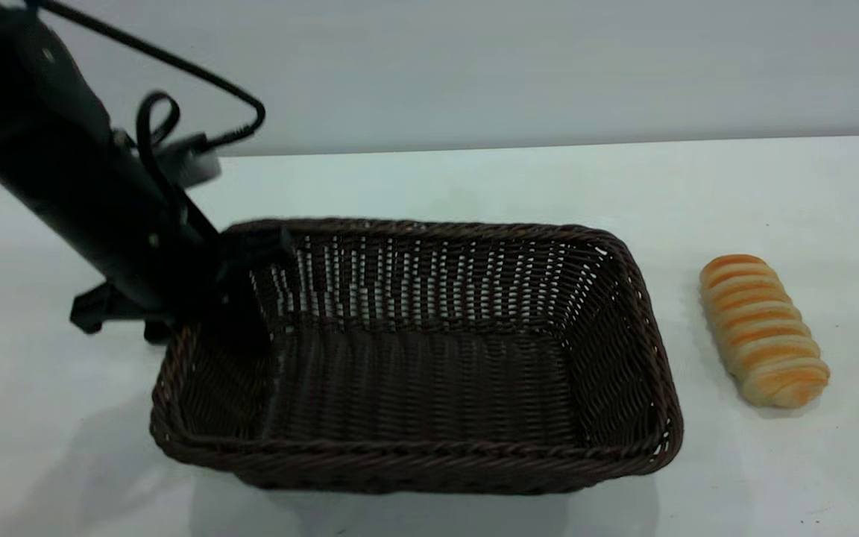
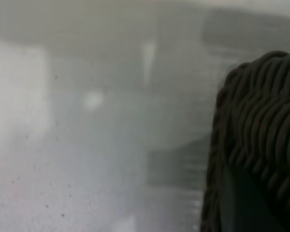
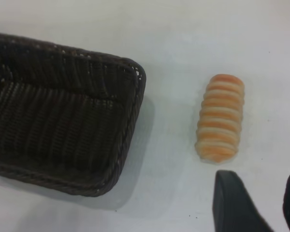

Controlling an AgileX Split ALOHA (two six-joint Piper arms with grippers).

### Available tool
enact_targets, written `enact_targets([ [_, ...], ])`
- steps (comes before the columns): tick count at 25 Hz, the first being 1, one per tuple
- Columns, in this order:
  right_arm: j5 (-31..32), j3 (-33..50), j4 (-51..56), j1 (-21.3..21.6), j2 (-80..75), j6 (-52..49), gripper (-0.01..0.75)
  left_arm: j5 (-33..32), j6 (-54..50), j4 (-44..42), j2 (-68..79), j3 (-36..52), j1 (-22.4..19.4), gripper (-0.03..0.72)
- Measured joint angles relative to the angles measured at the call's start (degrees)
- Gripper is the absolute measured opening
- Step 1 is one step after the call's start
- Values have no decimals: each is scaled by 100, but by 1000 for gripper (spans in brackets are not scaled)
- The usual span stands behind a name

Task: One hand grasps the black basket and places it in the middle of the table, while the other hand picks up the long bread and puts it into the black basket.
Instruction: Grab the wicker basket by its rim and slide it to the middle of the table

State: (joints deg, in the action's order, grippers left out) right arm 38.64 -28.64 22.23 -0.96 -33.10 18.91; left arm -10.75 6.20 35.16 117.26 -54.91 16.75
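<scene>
The black basket (image 1: 414, 358) stands on the white table (image 1: 429, 179), left of centre in the exterior view. My left gripper (image 1: 239, 291) reaches down over its left rim and is shut on that wall, one finger inside and one outside. In the left wrist view the braided rim (image 2: 261, 111) fills the right side, with a dark finger (image 2: 241, 203) against it. The long bread (image 1: 763, 328) lies on the table right of the basket, apart from it. My right gripper (image 3: 259, 175) is open and empty, hovering high above the table.
A black cable (image 1: 176, 82) loops above the left arm. A strip of bare table (image 3: 169, 125) lies between the basket's right rim (image 3: 135, 96) and the bread. A grey wall (image 1: 474, 67) stands behind the table.
</scene>
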Motion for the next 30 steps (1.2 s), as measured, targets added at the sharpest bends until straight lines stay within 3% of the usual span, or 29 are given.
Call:
enact_targets([
  [11,0,0,0,0,0,7,243,-118,-265,39,81,-38,-106,240],
  [13,0,0,0,0,0,26,243,-169,-291,39,82,-38,-137,277],
  [20,0,0,5,0,0,53,243,-406,-383,39,82,-44,-179,514],
  [30,0,0,5,0,0,69,243,-819,-414,-139,-53,-44,-242,550],
])
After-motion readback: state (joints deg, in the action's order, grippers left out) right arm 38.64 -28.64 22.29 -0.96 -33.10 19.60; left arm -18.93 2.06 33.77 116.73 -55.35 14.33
